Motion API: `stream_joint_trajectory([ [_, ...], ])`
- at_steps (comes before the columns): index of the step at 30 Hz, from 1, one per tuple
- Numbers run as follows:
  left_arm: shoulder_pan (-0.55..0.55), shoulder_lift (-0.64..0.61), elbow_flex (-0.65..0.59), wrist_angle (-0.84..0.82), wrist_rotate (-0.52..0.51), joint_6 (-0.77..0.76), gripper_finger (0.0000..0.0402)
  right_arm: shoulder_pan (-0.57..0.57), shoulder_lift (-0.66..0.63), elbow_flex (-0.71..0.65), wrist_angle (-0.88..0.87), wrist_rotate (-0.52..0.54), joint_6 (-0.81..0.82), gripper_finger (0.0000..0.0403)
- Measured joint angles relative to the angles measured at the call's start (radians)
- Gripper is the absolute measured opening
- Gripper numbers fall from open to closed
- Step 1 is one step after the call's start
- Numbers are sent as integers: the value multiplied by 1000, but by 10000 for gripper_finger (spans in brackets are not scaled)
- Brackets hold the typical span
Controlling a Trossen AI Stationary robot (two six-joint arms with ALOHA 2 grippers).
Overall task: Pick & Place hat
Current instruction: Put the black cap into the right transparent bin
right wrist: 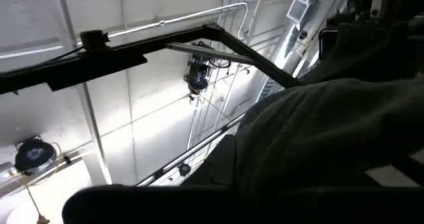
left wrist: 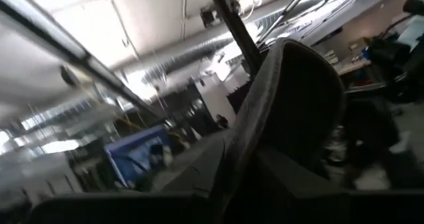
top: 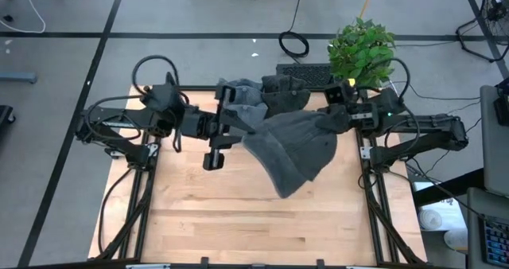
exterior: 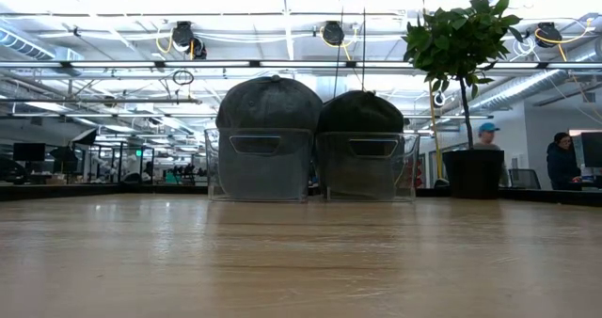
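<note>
Two robot arms have a grey baseball cap between them in the air above a wooden table (top: 238, 213), seen from overhead. The left gripper (top: 238, 119) meets the hat's edge on one side and the right gripper (top: 338, 116) meets it on the other, with the fabric sagging between them and hanging down toward the middle of the table. The cloth appears pinched only at the right gripper, while the left gripper's fingers are in plain view beside the hat's edge, slightly open.

From the left wrist, the hat (left wrist: 291, 118) fills much of the view, rising as a dark ribbed fold just ahead of the camera. From the right wrist, the same grey cloth (right wrist: 331, 138) drapes across the frame against the ceiling beams.

At table height, two clear bins (exterior: 265, 166) stand side by side at the far edge of the table, each topped by a dark rounded hat (exterior: 270, 102). A potted plant (exterior: 461, 45) stands just beside them, at the table's far right corner in the overhead view. Two people (exterior: 485, 135) are visible in the room behind
</note>
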Motion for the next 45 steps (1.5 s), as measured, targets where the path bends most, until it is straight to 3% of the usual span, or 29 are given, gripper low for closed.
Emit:
stream_joint_trajectory([
  [6, -1, -26, 0, -135, -3, -233, 73, -52, -9, 88, -163, -161, 28, 0],
  [11, -13, -59, 0, -283, -6, -389, 74, -97, 5, 224, -348, -312, -44, 0],
  [17, -30, -87, 1, -511, 23, -537, 74, -150, 29, 363, -370, -415, -85, 0],
  [23, -37, -99, 0, -660, 58, -655, 74, -225, 38, 396, -499, -472, -85, 0],
  [30, -36, -133, 0, -691, 198, -812, 74, -314, 86, 397, -621, -598, -138, 0],
  [38, -54, -183, 0, -762, 239, -872, 74, -384, 140, 396, -682, -617, -324, 0],
  [45, -70, -223, 0, -789, 243, -883, 74, -393, 141, 396, -775, -406, -740, 0],
])
